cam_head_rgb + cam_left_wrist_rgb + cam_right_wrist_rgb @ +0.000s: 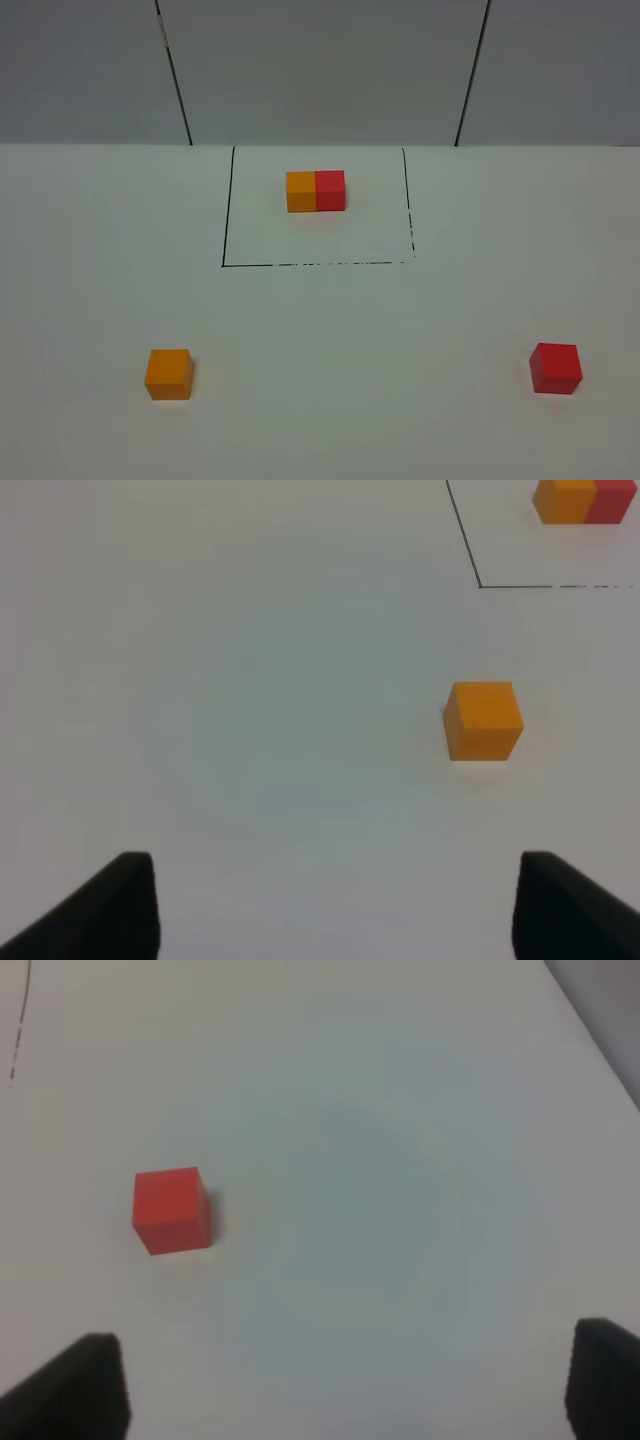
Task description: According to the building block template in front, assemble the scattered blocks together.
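The template is an orange cube and a red cube joined flush, orange on the left, inside a thin black drawn rectangle at the back middle of the table; its corner also shows in the left wrist view. A loose orange cube sits at the front left. A loose red cube sits at the front right. Neither arm shows in the high view. My left gripper is open and empty, well short of the orange cube. My right gripper is open and empty, short of the red cube.
The white table reaches back to a grey panelled wall with two dark seams. The black frame line runs across the middle. The table's right edge shows in the right wrist view.
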`<state>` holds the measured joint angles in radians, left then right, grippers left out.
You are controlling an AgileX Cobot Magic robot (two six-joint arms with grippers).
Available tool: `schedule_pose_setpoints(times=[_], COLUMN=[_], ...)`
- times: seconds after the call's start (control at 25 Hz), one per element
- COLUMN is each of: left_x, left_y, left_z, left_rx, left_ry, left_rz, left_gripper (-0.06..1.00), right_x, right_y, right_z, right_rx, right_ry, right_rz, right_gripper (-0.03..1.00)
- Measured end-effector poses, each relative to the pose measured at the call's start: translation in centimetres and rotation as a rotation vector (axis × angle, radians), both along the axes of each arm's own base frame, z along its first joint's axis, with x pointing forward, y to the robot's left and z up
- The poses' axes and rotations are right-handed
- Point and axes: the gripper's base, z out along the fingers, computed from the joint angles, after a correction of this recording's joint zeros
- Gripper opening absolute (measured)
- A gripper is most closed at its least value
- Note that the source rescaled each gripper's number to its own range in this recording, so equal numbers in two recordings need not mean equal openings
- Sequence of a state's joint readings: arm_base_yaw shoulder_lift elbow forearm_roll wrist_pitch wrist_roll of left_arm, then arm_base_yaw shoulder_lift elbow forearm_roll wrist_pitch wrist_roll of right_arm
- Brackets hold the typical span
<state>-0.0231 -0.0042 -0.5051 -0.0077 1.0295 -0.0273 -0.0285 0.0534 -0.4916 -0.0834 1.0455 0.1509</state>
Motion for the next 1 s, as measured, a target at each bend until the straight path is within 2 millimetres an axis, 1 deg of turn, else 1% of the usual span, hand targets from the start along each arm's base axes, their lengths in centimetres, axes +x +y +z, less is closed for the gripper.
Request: schedule_pose_setpoints(times=[1.0], left_x=[0.00], left_y=[0.01], left_z=[0.00], left_rx=[0.001], left_ry=[0.000], left_rz=[0.000], left_gripper=[0.59], right_x=[0.00], right_y=[0.00], right_z=[0.00], right_rx=[0.000], right_ry=[0.000], right_rz=[0.000], right_gripper=[0.76])
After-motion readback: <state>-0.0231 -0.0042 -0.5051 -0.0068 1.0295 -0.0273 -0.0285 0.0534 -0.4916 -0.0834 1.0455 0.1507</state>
